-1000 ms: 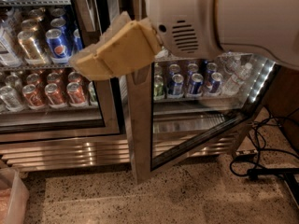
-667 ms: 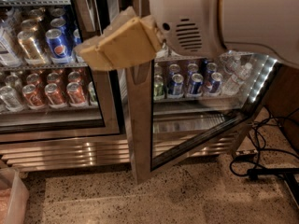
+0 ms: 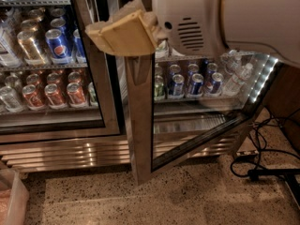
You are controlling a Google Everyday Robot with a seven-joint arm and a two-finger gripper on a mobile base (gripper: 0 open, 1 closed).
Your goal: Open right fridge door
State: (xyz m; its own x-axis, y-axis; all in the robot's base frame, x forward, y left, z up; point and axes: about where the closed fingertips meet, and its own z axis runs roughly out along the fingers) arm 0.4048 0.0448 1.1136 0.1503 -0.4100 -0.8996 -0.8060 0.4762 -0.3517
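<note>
The right fridge door [image 3: 139,125] stands swung open toward me. Its steel leading edge is upright in the middle of the camera view, and its black-edged bottom rail [image 3: 197,143] runs back to the right. Green and blue cans [image 3: 187,81] show through its glass. My gripper [image 3: 123,33], tan and blocky, sits at the top of that leading edge, on the end of the big white arm [image 3: 225,20]. The door's handle is hidden behind the gripper and arm.
The left twin door [image 3: 101,78] is closed, with Pepsi and red cans [image 3: 56,46] behind it. A steel grille [image 3: 70,153] runs along the fridge base. Black cables [image 3: 262,168] lie on the speckled floor at right. A pale bin [image 3: 9,200] sits at bottom left.
My gripper has partly closed at the door's leading edge. The door itself stands at about the same angle.
</note>
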